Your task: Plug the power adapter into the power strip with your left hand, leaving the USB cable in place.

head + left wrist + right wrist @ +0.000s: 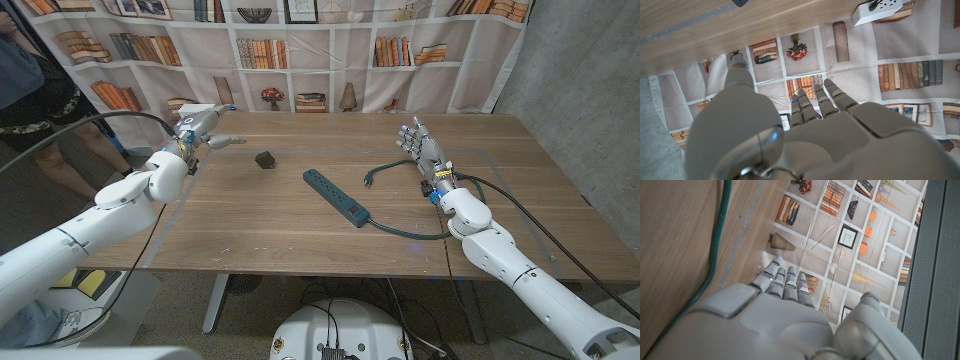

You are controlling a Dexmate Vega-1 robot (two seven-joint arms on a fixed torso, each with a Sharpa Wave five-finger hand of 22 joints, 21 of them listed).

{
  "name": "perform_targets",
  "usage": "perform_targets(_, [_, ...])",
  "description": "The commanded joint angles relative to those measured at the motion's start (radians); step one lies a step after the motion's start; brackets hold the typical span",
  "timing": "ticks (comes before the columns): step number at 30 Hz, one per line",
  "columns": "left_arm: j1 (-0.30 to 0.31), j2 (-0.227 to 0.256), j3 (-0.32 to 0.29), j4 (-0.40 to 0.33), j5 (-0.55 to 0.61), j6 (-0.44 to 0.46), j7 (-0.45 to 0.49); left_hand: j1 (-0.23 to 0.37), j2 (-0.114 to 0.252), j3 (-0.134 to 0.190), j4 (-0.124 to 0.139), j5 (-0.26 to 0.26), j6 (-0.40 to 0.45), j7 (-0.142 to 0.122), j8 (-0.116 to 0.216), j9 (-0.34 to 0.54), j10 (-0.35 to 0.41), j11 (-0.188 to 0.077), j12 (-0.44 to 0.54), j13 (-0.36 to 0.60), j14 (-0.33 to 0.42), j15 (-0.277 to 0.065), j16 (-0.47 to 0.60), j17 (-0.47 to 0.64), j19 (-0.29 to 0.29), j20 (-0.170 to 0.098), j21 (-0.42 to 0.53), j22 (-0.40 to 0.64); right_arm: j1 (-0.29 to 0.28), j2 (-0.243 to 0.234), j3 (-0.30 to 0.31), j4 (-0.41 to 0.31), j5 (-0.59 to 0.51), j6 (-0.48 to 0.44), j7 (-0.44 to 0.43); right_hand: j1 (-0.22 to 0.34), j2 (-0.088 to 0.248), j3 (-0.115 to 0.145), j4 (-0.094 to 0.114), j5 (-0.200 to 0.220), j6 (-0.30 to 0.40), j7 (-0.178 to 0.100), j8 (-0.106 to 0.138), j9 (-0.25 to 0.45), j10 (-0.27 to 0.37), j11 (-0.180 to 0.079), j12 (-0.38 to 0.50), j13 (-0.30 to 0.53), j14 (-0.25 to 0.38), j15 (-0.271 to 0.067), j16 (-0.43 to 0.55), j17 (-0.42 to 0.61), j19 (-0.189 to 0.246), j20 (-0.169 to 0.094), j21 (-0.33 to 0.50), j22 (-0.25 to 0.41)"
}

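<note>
The small black power adapter (265,159) lies on the wooden table (250,230), left of centre. A dark teal power strip (335,196) lies diagonally at mid-table. Its green cord (405,232) loops right and back to a plug (368,180). My left hand (207,130) hovers at the far left, fingers spread and pointing toward the adapter, a short gap away, holding nothing. From the left wrist view the left hand (790,135) shows its fingers apart. My right hand (425,152) stands upright right of the strip, fingers spread and empty, and the right hand (785,320) also shows from its wrist.
A white box (875,9) sits at the table's far left edge, behind my left hand. The green cord (715,250) runs close beside my right hand. A person in dark clothes (30,95) stands at the left edge. A bookshelf-print backdrop (300,50) hangs behind the table.
</note>
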Motion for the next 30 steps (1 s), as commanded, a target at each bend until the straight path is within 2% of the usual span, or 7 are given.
perform_targets(1, [-0.103,0.062,0.069,-0.002,0.035,0.022,-0.127,0.022,0.017,0.008,-0.002,0.007,0.024,-0.001,0.011,0.006,0.03,-0.006,0.015,0.004,0.032,-0.048,0.015,0.004,0.031,-0.021,0.016,0.002,-0.018,-0.009,0.005,-0.039,-0.003,-0.041,-0.034,0.012,0.0,0.0,-0.003,0.004,0.014,0.003,0.002,0.006,0.007,0.001,0.002,0.005,0.006,0.001,0.004,0.003,0.007,0.002,0.004,0.004])
perform_targets(3, [-0.131,0.065,0.087,0.003,0.042,0.024,-0.171,0.046,0.036,0.022,-0.007,0.007,0.037,-0.006,0.016,0.007,0.037,-0.005,0.017,0.005,0.042,-0.051,0.017,0.005,0.061,-0.031,0.027,0.003,-0.016,-0.007,0.003,-0.038,-0.003,-0.043,-0.033,0.012,0.0,0.0,-0.003,0.004,0.014,0.003,0.002,0.006,0.007,0.001,0.001,0.005,0.006,0.001,0.003,0.003,0.007,0.002,0.003,0.004])
perform_targets(6, [-0.176,0.065,0.114,0.02,0.054,0.011,-0.231,0.062,0.046,0.03,-0.009,0.003,0.052,-0.012,0.02,0.008,0.049,-0.021,0.02,0.006,0.074,-0.063,0.025,0.006,0.091,-0.035,0.038,0.005,-0.009,-0.001,-0.003,-0.029,-0.003,-0.043,-0.029,0.012,0.0,0.0,-0.003,0.004,0.015,0.002,0.002,0.006,0.009,0.001,0.002,0.005,0.006,0.001,0.003,0.003,0.007,0.003,0.003,0.004])
perform_targets(12, [-0.263,0.06,0.157,0.06,0.065,-0.043,-0.338,0.078,0.048,0.036,-0.012,-0.002,0.092,-0.02,0.033,0.009,0.088,-0.031,0.032,0.008,0.112,-0.072,0.032,0.007,0.115,-0.029,0.046,0.008,-0.002,0.007,-0.008,-0.023,0.003,-0.052,-0.027,0.012,0.001,-0.001,-0.003,0.004,0.016,0.002,0.002,0.006,0.009,0.003,0.001,0.005,0.008,0.001,0.002,0.004,0.008,0.003,0.002,0.004])
perform_targets(18, [-0.359,0.044,0.212,0.101,0.105,-0.093,-0.462,0.127,0.082,0.066,-0.022,-0.006,0.134,-0.025,0.045,0.011,0.131,-0.035,0.041,0.01,0.136,-0.075,0.031,0.007,0.123,-0.026,0.047,0.008,-0.001,0.006,-0.008,-0.025,-0.005,-0.052,-0.034,0.011,0.001,-0.001,-0.002,0.004,0.015,0.002,0.001,0.006,0.01,0.002,0.0,0.006,0.008,0.002,0.001,0.004,0.008,0.003,0.001,0.004])
perform_targets(23, [-0.402,0.035,0.244,0.101,0.157,-0.087,-0.54,0.134,0.083,0.068,-0.023,-0.009,0.136,-0.023,0.044,0.011,0.136,-0.033,0.04,0.01,0.145,-0.075,0.032,0.007,0.123,-0.027,0.046,0.008,-0.002,0.008,-0.008,-0.026,-0.002,-0.055,-0.038,0.011,0.002,-0.001,-0.002,0.004,0.015,0.002,0.001,0.006,0.01,0.002,0.0,0.006,0.009,0.003,0.001,0.004,0.009,0.004,0.001,0.004])
perform_targets(30, [-0.467,0.014,0.283,0.122,0.209,-0.1,-0.65,0.114,0.053,0.049,-0.012,-0.015,0.158,-0.028,0.047,0.011,0.147,-0.038,0.038,0.01,0.164,-0.085,0.031,0.006,0.125,-0.043,0.044,0.007,-0.003,0.011,-0.009,-0.024,0.001,-0.055,-0.039,0.01,0.002,-0.002,-0.002,0.004,0.015,0.001,0.0,0.006,0.011,0.004,-0.001,0.006,0.009,0.003,0.0,0.004,0.01,0.003,0.0,0.004])
